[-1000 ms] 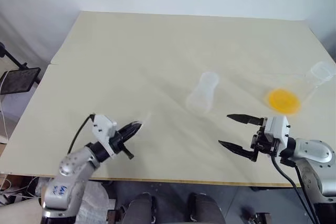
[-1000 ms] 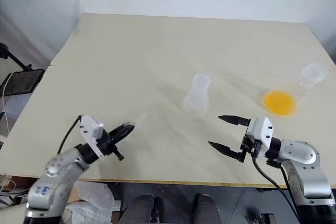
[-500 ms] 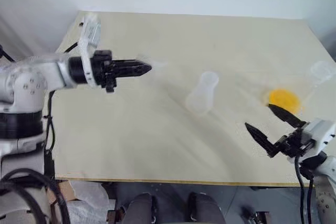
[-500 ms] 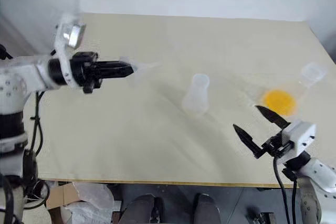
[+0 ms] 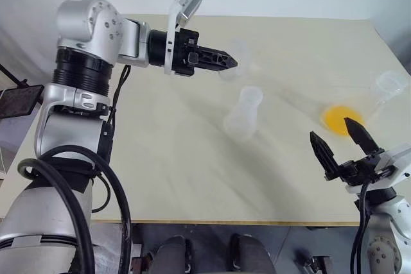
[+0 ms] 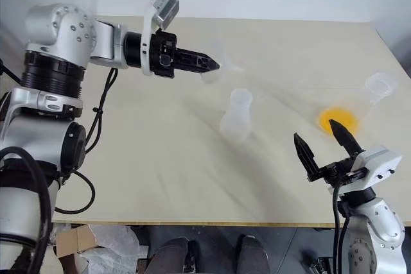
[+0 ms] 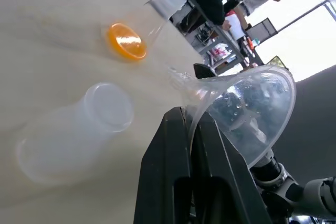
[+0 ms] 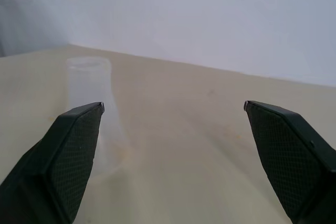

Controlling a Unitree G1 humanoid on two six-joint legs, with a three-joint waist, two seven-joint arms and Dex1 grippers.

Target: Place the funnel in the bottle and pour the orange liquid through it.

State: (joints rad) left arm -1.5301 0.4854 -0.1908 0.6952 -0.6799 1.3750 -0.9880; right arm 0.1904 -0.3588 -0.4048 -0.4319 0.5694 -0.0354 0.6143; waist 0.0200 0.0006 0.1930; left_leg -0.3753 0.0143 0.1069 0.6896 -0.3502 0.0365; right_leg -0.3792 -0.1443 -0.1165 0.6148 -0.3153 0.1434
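Two tools, left tool (image 5: pixel 230 63) pinching funnel (image 7: pixel 247 108), right tool (image 5: pixel 340 146) wide, empty

Look at your left gripper (image 7: pixel 191 124): its two black fingers (image 7: pixel 167 171) are pressed together on the edge of the clear funnel (image 7: pixel 247 111). The funnel is held tipped on its side, with its wide round mouth facing away and its thin stem (image 7: pixel 178 78) pointing toward the table (image 7: pixel 47 35). Past it stands the small clear bottle (image 7: pixel 73 129), upright and apart from the funnel. Farther off you see the orange liquid (image 7: pixel 126 41) in the bottom of a bigger clear flask (image 7: pixel 157 9) near the table edge.
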